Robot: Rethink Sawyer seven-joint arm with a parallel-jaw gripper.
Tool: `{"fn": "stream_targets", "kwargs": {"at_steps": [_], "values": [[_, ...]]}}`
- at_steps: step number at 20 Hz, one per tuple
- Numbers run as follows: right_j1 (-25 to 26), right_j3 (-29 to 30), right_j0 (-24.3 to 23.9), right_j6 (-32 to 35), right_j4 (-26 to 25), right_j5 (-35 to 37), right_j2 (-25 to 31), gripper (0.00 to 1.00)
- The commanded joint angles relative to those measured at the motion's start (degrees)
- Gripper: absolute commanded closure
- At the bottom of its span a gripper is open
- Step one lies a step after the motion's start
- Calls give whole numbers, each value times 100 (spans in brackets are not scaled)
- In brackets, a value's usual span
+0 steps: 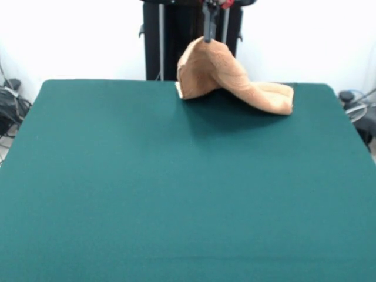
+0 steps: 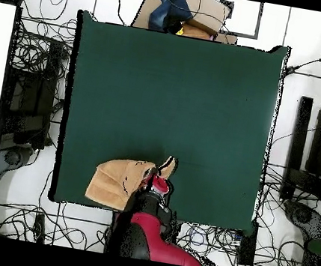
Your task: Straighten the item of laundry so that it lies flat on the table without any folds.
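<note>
The light orange-tan towel (image 1: pixel 232 79) is at the table's far side near the pedestal. One part is pulled up into a peak, and the rest trails down to the right onto the dark green table (image 1: pixel 176 194). My gripper (image 1: pixel 207 37) comes down from above and is shut on the peak of the towel. In the overhead view the towel (image 2: pixel 113 182) lies near the table's bottom edge, left of centre, and the gripper (image 2: pixel 157 180) holds its right part. A pale bit shows at the towel's lower left corner in the front view.
The black pedestal (image 1: pixel 176 41) stands just behind the towel. Cables and dark equipment (image 2: pixel 29 94) lie on the floor round the table. Cardboard and a blue object (image 2: pixel 188 11) lie beyond the table's far edge in the overhead view.
</note>
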Motion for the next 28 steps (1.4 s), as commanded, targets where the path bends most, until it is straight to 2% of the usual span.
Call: {"fn": "stream_targets", "kwargs": {"at_steps": [1, 6, 10, 18, 28], "values": [[170, -948, 249, 1884, 330, 180, 33, 100], [295, -1116, 389, 1998, 349, 102, -95, 100], [318, -1163, 306, 2105, 187, 179, 7, 100], [698, -1368, 364, 2176, 111, -124, -48, 100], [949, -1478, 494, 2272, 204, -300, -72, 100]]}}
